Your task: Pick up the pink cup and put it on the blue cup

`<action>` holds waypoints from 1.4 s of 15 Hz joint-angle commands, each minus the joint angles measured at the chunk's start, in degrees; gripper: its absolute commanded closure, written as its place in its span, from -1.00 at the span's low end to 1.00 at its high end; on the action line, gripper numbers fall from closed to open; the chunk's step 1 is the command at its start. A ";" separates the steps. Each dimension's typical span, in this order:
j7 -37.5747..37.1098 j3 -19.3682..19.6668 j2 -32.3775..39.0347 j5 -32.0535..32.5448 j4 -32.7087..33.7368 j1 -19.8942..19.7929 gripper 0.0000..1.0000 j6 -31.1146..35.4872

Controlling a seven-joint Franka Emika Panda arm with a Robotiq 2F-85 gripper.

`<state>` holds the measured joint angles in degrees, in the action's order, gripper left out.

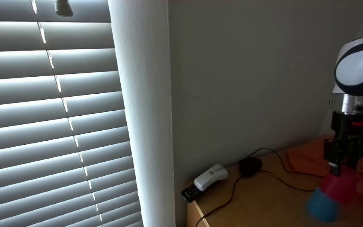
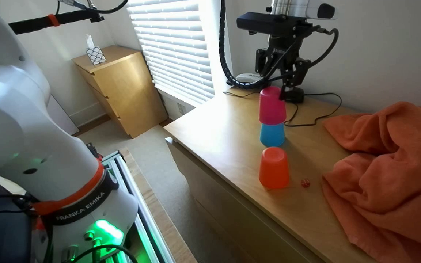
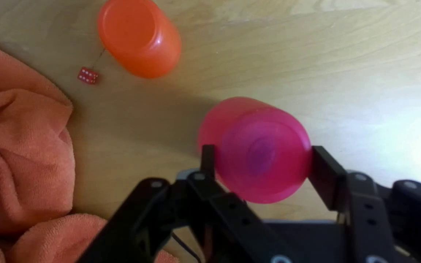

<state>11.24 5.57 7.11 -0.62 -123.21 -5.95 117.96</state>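
Note:
The pink cup (image 2: pixel 272 109) is upside down and upright over the blue cup (image 2: pixel 272 136), covering its upper part in both exterior views. The pink cup (image 1: pixel 342 183) and the blue cup (image 1: pixel 321 206) also show at the right edge of an exterior view. In the wrist view the pink cup (image 3: pixel 258 157) sits between the fingers of my gripper (image 3: pixel 262 153), with a finger touching each side near its base. My gripper is shut on the pink cup. The blue cup is hidden below it in the wrist view, with only a purple tint showing through.
An upside-down orange cup (image 2: pixel 274 168) stands in front of the blue cup. A small red die (image 2: pixel 305 182) lies beside it. A crumpled orange towel (image 2: pixel 386 164) covers one side of the tabletop. Remotes (image 1: pixel 211 176) and a black cable (image 1: pixel 232 197) lie near the wall.

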 commanded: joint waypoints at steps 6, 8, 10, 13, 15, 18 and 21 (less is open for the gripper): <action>2.04 -0.79 4.85 1.27 2.53 -0.04 -0.80 2.44; 1.53 -0.74 4.58 0.76 2.45 -0.18 -0.94 2.29; 2.34 -0.76 2.79 0.56 1.62 -0.36 -1.00 2.31; 3.39 -0.55 -1.56 -0.46 0.11 -0.87 -1.00 1.29; 3.58 -0.18 -5.00 -0.24 -0.78 -1.06 -1.00 0.64; 2.96 0.63 -9.47 -0.10 -1.74 -1.43 -1.00 -0.14; 2.37 0.69 -7.64 0.10 0.58 -1.04 -1.00 0.10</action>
